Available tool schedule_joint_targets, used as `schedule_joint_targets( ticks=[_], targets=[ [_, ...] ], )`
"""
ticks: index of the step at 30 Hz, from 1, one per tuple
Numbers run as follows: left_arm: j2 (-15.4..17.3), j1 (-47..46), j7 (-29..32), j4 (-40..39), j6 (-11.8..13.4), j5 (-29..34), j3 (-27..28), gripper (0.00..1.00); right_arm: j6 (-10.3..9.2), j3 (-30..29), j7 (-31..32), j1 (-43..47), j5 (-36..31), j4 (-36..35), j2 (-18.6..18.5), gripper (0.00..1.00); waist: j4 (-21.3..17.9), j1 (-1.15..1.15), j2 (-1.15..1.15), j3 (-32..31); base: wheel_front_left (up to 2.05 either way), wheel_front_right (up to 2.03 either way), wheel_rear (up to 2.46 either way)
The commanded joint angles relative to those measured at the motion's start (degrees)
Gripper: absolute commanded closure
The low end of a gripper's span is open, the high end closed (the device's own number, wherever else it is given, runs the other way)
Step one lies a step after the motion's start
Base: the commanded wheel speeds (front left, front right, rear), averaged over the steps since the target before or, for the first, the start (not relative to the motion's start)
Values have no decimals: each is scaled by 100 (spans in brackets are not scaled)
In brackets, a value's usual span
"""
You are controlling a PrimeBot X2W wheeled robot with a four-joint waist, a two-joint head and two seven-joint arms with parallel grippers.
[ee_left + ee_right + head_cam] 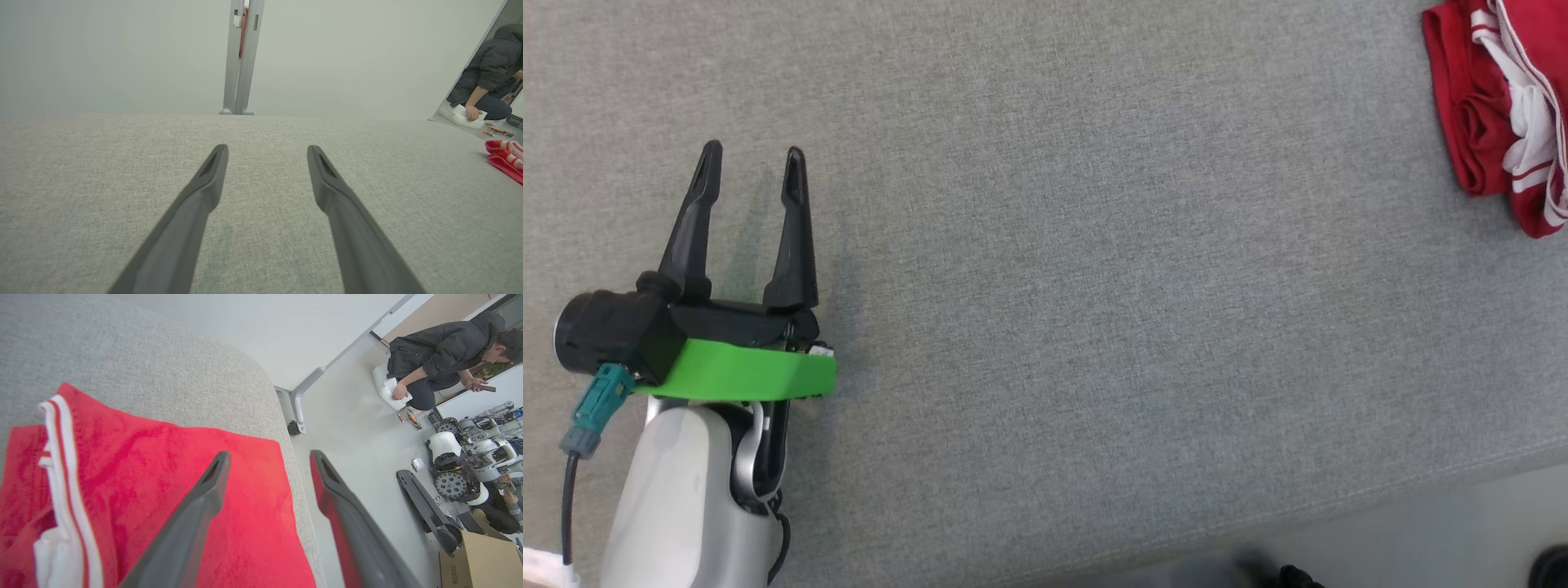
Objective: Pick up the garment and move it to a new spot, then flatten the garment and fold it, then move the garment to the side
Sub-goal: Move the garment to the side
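Red garment [143,469] under parted right fingers [192,522]

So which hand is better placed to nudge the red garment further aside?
Right. The right hand hangs open just above the garment; the left hand is open over bare grey surface, far from it.

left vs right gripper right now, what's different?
The left gripper is over bare grey surface; the right gripper is over the red garment. The left is well inside the surface; the right is at its edge, with floor beyond. Shared: both open, holding nothing.
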Motion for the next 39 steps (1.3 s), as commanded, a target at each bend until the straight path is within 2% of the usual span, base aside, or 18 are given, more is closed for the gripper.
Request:
schedule_joint_targets(
  ticks=[1, 9, 16, 26, 39],
  targets=[
    [-31, 114, -16, 96, -18, -22, 68, 0, -12, -19, -240, 128, 84, -127, 93, 0, 137, -1, 0, -422, 0, 0, 0],
    [-225, 406, -16, 714, -18, -79, 281, 0, -11, -526, -1406, 887, 1289, -719, 1222, 0, 484, -1, 0, -1403, 0, 0, 0],
    [-318, 628, -16, 1166, -18, -26, 416, 0, -11, -201, -1953, 1851, 1868, -1212, 1811, 0, 782, -1, 0, -2181, 0, 0, 0],
    [-372, 920, -16, 1490, -17, -56, 540, 0, -9, 315, -1926, 2917, 2166, -1753, 2303, 0, 1030, -1, 0, -2670, 0, 0, 0],
    [-454, 1125, -16, 1801, -18, -125, 560, 0, -9, 457, -1681, 3552, 1956, -1642, 2420, 0, 1011, -1, 0, -2907, 0, 0, 0]
  ],
)
